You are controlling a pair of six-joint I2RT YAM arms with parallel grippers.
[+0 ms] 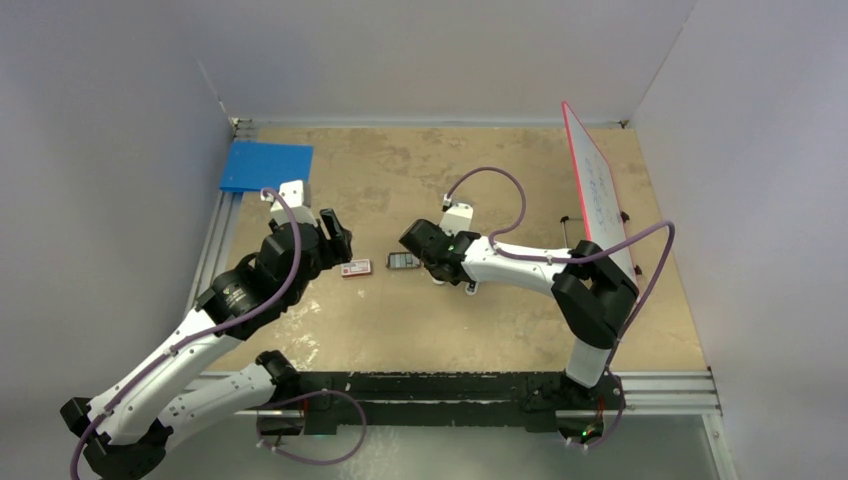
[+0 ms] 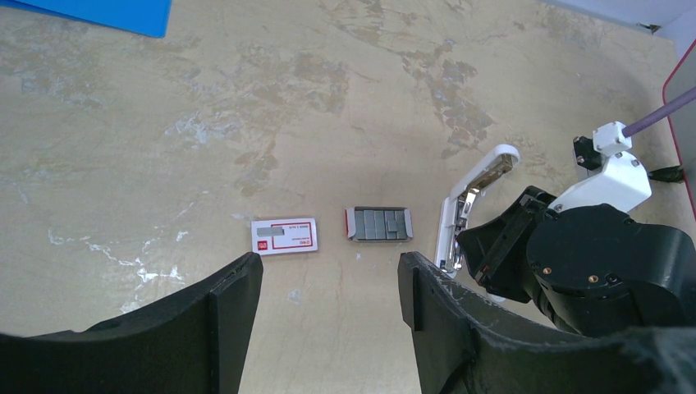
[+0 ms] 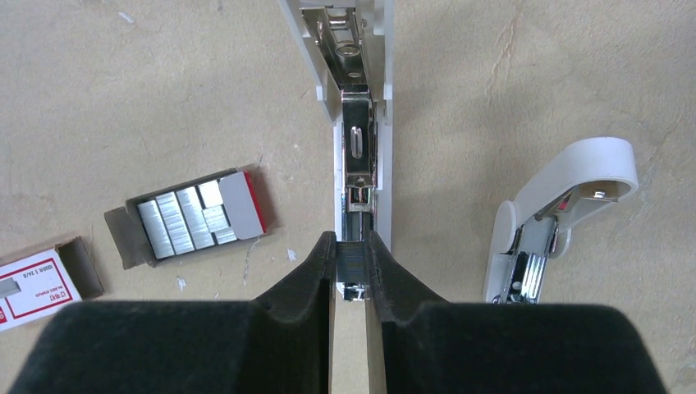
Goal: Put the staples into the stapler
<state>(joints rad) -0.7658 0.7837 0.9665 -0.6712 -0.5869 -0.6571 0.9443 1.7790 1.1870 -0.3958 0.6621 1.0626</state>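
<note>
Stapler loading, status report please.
Left fingers open, facing the open staple box. Right fingers shut on a staple strip over the open stapler. Nothing in the way.

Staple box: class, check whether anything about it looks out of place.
Yes: the staples sit in a grey tray slid fully out of the red-and-white sleeve, which lies apart beside it, one end open.

Left to right: box sleeve (image 2: 284,236), staples (image 2: 378,223), stapler (image 2: 484,168).

Print on box sleeve (image 3: 34,283) illegible
</note>
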